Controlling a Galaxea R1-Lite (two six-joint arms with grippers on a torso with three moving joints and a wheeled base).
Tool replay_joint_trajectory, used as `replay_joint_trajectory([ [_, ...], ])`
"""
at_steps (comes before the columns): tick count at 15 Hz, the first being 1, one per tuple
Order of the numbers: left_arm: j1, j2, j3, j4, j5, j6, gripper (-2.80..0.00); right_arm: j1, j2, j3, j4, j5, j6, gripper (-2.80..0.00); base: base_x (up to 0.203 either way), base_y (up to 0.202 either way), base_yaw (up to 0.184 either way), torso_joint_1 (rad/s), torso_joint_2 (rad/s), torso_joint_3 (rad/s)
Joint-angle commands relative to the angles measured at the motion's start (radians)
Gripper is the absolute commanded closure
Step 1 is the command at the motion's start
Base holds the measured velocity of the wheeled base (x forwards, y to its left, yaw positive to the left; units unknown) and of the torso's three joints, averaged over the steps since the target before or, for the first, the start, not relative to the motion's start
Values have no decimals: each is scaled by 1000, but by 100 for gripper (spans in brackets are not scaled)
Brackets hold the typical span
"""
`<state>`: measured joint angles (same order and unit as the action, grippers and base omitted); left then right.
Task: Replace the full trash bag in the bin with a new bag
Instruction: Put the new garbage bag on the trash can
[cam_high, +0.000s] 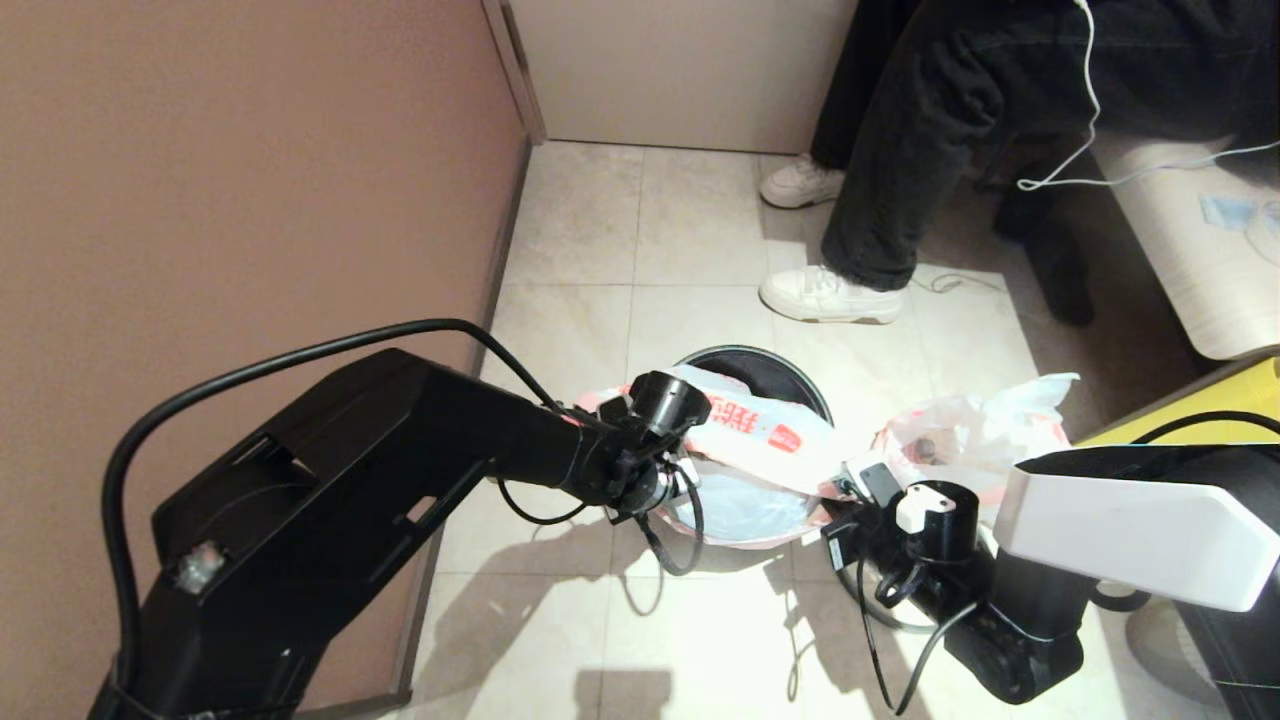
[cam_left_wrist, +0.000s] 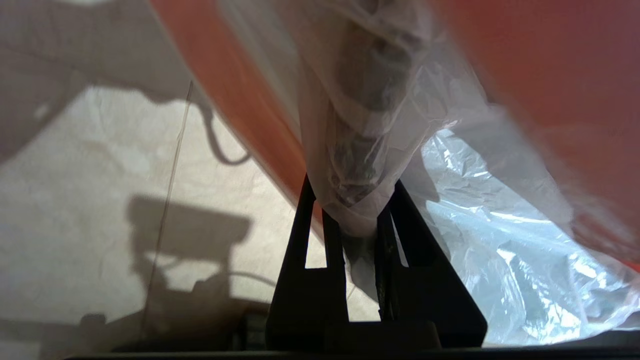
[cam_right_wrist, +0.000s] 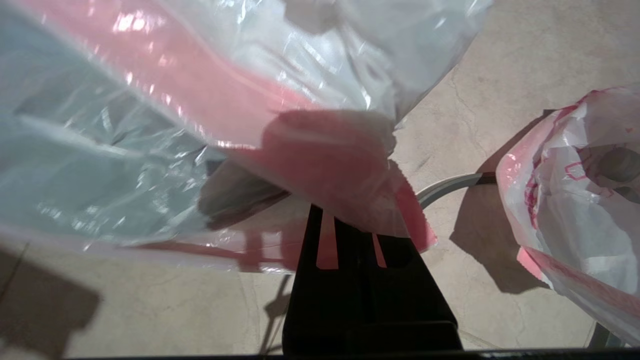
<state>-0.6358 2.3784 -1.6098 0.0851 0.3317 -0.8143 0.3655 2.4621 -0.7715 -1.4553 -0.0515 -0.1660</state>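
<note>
- Left gripper (cam_left_wrist: 357, 220): fingers nearly closed, clamping a bunched fold of the new bag (cam_high: 765, 440) at the bag's 9 o'clock edge.
- Right gripper (cam_right_wrist: 350, 225): fingers fully closed, pinching the pink rim band of the same bag at its 4 o'clock edge.
- New bag: stretched between both grippers, draped over the bin (cam_high: 770, 365).
- Full trash bag (cam_high: 960, 430): on the floor at the bin's 3 o'clock, just beside the right gripper.

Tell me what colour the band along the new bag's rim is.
Pink-red, on the new bag; the right wrist view shows it best.
</note>
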Motion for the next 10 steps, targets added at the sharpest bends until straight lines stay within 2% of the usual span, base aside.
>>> replay_joint_trajectory([
  [1, 0, -16, 56, 3, -15, -7, 0, -5, 27, -28, -8, -12, -1, 0, 0, 0, 0, 0, 0, 0],
  [4, -7, -61, 131, 0, -70, -30, 0, -34, 15, -82, 13, -37, -3, 0, 0, 0, 0, 0, 0, 0],
  [7, -17, -56, 145, -7, -74, -32, 0, -48, -25, -112, 39, -65, -3, 0, 0, 0, 0, 0, 0, 0],
  [10, -42, -56, 168, -8, -74, -33, 0, -78, -84, -181, 160, -64, -11, 0, 0, 0, 0, 0, 0, 0],
])
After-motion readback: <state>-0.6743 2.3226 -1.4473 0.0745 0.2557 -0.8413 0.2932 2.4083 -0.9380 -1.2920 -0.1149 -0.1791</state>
